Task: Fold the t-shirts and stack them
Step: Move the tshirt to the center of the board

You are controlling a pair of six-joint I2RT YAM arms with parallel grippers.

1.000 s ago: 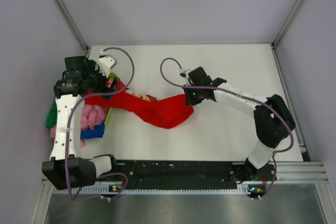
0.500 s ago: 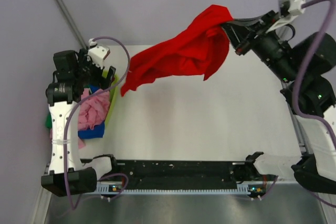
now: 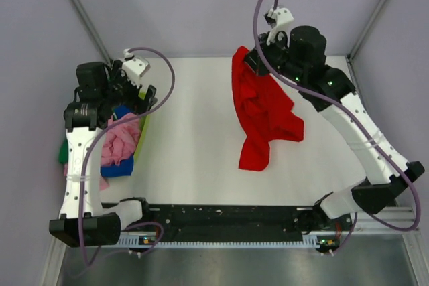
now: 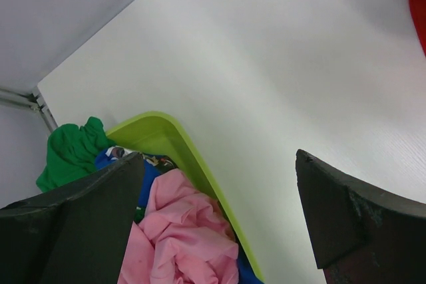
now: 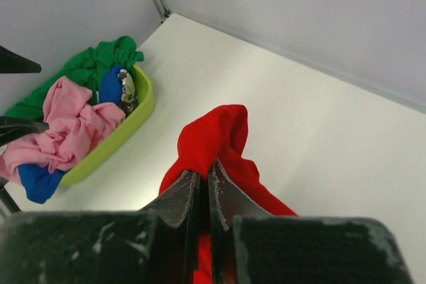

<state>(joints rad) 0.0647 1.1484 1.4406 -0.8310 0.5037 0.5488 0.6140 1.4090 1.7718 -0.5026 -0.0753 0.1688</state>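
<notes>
A bright red t-shirt (image 3: 263, 113) hangs bunched from my right gripper (image 3: 249, 59), which is raised over the far middle of the table. In the right wrist view that gripper (image 5: 206, 167) is shut on a fold of the red t-shirt (image 5: 214, 141). Pink (image 3: 119, 140), blue (image 3: 119, 168) and green (image 3: 65, 151) t-shirts lie crumpled in the basket at the left. My left gripper (image 3: 137, 95) hovers open over the basket's far end; between its fingers (image 4: 333, 211) I see the pink t-shirt (image 4: 186, 227), nothing held.
The lime-green plastic basket (image 3: 142, 136) stands at the table's left edge; its rim (image 4: 183, 144) shows in the left wrist view. White tabletop (image 3: 194, 145) lies between the arms. Metal frame posts (image 3: 84, 15) rise at the far corners.
My right arm lifted the red t-shirt off the table, swung it high to the far right, and now holds it hanging over the far middle. The left arm stays by the basket.
</notes>
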